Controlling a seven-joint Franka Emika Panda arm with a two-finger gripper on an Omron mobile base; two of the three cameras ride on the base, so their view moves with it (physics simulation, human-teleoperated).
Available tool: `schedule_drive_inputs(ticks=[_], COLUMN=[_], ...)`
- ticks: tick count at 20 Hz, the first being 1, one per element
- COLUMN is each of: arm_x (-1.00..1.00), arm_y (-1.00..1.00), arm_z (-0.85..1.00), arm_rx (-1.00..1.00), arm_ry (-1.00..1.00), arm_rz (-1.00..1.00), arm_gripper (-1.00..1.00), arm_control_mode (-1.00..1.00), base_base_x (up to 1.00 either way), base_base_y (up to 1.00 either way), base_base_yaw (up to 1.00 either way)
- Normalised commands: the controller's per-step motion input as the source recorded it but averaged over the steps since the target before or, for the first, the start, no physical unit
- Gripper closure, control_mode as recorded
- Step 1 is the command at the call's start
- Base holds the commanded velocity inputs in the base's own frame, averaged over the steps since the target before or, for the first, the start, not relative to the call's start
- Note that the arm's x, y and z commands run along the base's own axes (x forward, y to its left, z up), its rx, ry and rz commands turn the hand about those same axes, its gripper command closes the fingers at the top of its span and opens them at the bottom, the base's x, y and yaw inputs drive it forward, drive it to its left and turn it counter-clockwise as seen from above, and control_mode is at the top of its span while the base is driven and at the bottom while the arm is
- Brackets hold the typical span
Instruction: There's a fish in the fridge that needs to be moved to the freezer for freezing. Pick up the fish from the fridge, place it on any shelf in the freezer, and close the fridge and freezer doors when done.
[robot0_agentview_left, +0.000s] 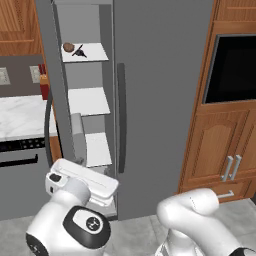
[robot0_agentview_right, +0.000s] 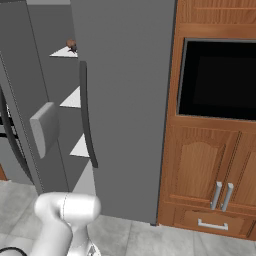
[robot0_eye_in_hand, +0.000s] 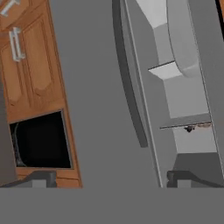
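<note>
The dark slender fish (robot0_agentview_left: 79, 51) (robot0_eye_in_hand: 189, 128) lies on the top small white shelf (robot0_agentview_left: 92, 53) of the freezer (robot0_agentview_left: 85, 100), beside a round brown lump (robot0_agentview_left: 68, 47). From the right base view the fish (robot0_agentview_right: 74, 48) peeks past the fridge door. The freezer door (robot0_agentview_right: 30, 110) stands swung open to the left. The wider fridge door (robot0_agentview_left: 160, 100) is shut, its bar handle (robot0_agentview_left: 121, 117) upright. My white hand (robot0_agentview_left: 82, 179) hovers low in front of the freezer's bottom. My gripper (robot0_eye_in_hand: 109, 179) is open with nothing between its fingertips (robot0_eye_in_hand: 41, 178).
Wooden cabinets (robot0_agentview_left: 220, 145) with a built-in black oven (robot0_agentview_left: 232, 67) stand right of the unit. A marble counter (robot0_agentview_left: 20, 117) and a stove front (robot0_agentview_left: 20, 165) lie to the left. Two lower freezer shelves (robot0_agentview_left: 89, 100) are bare. A grey block (robot0_agentview_right: 45, 127) juts from the open door.
</note>
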Motion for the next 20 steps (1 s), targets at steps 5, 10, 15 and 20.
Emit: schedule_drive_inputs(ticks=[5, 10, 15, 20], arm_x=[0.19, 0.25, 0.39, 0.64], arm_y=[0.46, 0.53, 0.62, 0.38], arm_z=[-0.46, -0.18, -0.18, -0.32], arm_rx=[-0.01, -0.05, -0.1, -0.12], arm_ry=[-0.05, -0.01, 0.0, 0.03], arm_rz=[-0.19, -0.2, -0.19, -0.15], arm_gripper=[-1.0, -1.0, -1.0, -1.0], arm_control_mode=[-1.0, -1.0, -1.0, -1.0], base_base_x=[0.0, 0.0, 0.0, 0.0], base_base_y=[0.0, 0.0, 0.0, 0.0], base_base_yaw=[0.0, 0.0, 0.0, 0.0])
